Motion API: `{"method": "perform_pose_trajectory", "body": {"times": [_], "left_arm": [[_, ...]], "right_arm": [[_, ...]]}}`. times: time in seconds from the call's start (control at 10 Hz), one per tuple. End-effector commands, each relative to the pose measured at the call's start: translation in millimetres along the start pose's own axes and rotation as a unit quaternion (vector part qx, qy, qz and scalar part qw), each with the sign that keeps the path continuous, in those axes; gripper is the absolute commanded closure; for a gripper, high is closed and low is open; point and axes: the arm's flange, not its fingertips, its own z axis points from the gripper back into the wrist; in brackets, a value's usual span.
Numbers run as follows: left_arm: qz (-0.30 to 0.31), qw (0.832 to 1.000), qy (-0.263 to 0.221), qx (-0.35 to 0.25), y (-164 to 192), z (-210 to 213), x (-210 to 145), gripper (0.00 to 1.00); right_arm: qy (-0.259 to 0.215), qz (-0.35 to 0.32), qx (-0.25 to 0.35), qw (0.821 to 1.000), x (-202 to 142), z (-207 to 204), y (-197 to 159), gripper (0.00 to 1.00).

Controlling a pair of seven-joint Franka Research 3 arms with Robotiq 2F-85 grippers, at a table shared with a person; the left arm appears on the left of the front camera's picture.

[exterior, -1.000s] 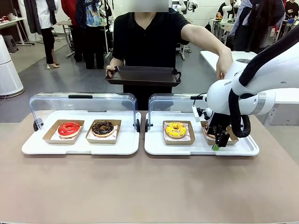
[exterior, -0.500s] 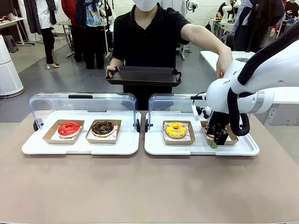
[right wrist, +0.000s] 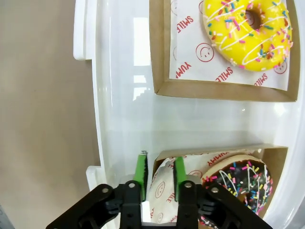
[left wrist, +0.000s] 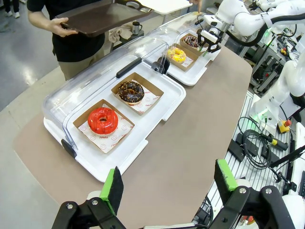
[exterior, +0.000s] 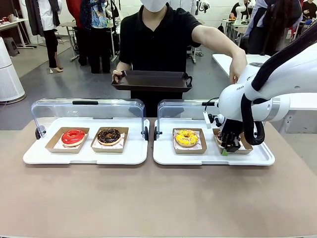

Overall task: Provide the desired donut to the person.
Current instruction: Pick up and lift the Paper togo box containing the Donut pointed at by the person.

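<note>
Your left gripper (left wrist: 169, 180) is hanging wide open, holding nothing. Your right gripper (right wrist: 159, 169) is closing on the cardboard box (right wrist: 214, 151) under the chocolate sprinkle donut (right wrist: 238, 183), rightmost on the surface (exterior: 148, 198). Beyond, the person (exterior: 158, 39) is holding a dark tray (exterior: 153, 80).

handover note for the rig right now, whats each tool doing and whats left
Left tool: open, holding nothing, hovering over the table's near side.
Right tool: closing on the near wall of the cardboard tray that carries the sprinkled chocolate donut, resting in the right case.
Person: at the far side, holding out a black serving tray.
Done: reach.
Left: finish the grasp, lift cardboard tray with donut, carry it across, set it on the black serving tray, release.
</note>
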Motion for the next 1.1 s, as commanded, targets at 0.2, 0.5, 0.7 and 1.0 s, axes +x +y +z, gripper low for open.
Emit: {"method": "perform_pose_trajectory", "body": {"times": [0.2, 0.5, 0.7, 1.0], "left_arm": [[-0.007, 1.0, -0.01, -0.004, 0, 1, 0, 0.0], [-0.007, 1.0, -0.01, -0.004, 0, 1, 0, 0.0], [-0.007, 1.0, -0.01, -0.004, 0, 1, 0, 0.0], [-0.007, 1.0, -0.01, -0.004, 0, 1, 0, 0.0]], "right_arm": [[0.006, 0.006, -0.005, 1.0, -1, -2, -2, 1.0], [0.003, 0.007, -0.007, 1.0, -2, -2, -1, 1.0], [0.003, 0.008, -0.01, 1.0, 1, 5, 3, 1.0], [0.045, -0.043, -0.015, 0.998, 21, 74, 40, 1.0]]}}
